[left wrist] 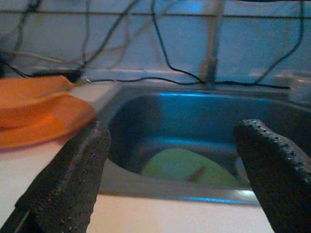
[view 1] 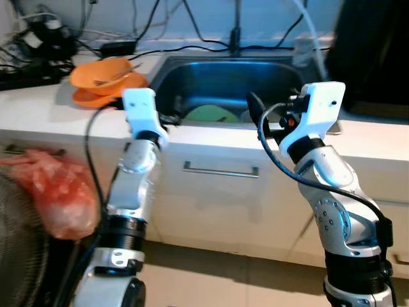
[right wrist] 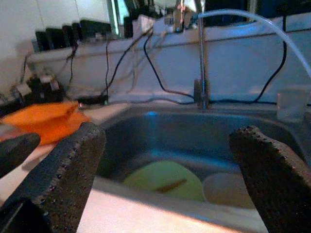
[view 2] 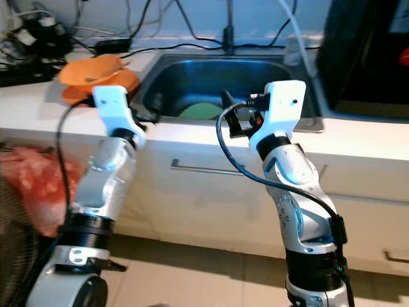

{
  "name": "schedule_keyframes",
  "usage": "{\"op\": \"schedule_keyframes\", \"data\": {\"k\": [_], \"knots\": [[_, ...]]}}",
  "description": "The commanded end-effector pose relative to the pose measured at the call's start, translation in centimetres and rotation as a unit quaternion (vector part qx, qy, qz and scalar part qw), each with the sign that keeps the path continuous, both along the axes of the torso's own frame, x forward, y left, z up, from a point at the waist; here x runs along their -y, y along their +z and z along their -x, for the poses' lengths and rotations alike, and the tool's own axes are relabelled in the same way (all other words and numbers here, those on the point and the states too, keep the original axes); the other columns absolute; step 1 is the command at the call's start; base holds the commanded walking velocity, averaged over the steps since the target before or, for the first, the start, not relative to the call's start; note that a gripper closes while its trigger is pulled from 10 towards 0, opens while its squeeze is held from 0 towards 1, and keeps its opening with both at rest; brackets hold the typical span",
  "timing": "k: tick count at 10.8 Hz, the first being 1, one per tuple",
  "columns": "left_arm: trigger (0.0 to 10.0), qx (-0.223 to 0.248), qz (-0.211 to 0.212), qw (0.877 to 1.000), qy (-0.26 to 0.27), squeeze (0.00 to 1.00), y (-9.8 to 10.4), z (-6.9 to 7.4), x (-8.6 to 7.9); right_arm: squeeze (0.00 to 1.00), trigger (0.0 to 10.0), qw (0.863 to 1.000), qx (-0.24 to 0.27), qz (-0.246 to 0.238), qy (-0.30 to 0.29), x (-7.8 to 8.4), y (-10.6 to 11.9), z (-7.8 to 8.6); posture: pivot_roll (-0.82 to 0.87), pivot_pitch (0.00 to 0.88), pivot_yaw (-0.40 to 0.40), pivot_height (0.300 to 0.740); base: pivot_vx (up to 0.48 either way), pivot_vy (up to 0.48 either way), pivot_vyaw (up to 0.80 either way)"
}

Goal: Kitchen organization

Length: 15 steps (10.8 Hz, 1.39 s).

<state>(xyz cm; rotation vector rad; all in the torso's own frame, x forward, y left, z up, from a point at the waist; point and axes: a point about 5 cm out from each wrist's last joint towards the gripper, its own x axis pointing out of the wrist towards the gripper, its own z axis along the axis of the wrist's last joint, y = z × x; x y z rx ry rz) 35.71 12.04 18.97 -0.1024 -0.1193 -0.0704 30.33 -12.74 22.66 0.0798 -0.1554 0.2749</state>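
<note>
- Sink (view 1: 192, 80) holds green plate (view 1: 208, 114); orange bowls (view 1: 105, 80) on counter (view 1: 45, 109) beside it.
- L gripper (left wrist: 170, 170) & R gripper (right wrist: 170, 170) at sink's front edge, both fingers spread, empty.

A round pale-green plate (right wrist: 164, 179) lies flat on the bottom of the stainless-steel sink (view 1: 192, 77), a thin brown stick-like utensil across it; a pale round dish (right wrist: 228, 190) sits just beside it; stacked orange plastic bowls (view 1: 105, 80), a utensil inside, rest on the white table (view 1: 38, 109) left of the sink.
</note>
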Motion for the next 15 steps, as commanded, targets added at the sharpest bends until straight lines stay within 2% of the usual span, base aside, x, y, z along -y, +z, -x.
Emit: {"op": "schedule_keyframes", "data": {"k": [1,5,7,9,15], "knots": [[10.0,0.001,0.005,1.000,0.004,0.00,-0.2,0.3,-0.2,0.00,10.0,1.000,-0.007,0.007,0.021,-0.5,0.0,0.2,-0.03,0.025,0.016,0.740,0.000,0.000,0.00],[10.0,-0.007,0.012,1.000,0.019,0.00,-1.2,1.3,0.0,0.00,10.0,0.998,-0.032,0.015,0.052,-1.4,-0.8,0.5,-0.02,0.066,-0.018,0.740,0.000,0.000,0.00],[10.0,0.004,0.013,1.000,0.004,0.00,-0.6,1.0,0.3,0.00,10.0,0.998,-0.026,0.010,0.048,-1.5,-0.5,0.2,-0.01,0.047,-0.003,0.740,0.000,0.000,0.00],[10.0,0.007,0.004,1.000,0.001,0.00,0.0,0.4,-0.2,0.00,10.0,0.999,-0.018,0.006,0.041,-1.4,-0.2,-0.1,0.00,0.039,0.024,0.740,0.000,0.000,0.00],[10.0,-0.006,0.016,1.000,0.003,0.00,-0.7,0.3,-1.1,0.00,10.0,0.999,-0.010,0.002,0.039,-1.7,-0.3,0.0,-0.01,0.014,0.031,0.740,0.000,0.000,0.00]]}}
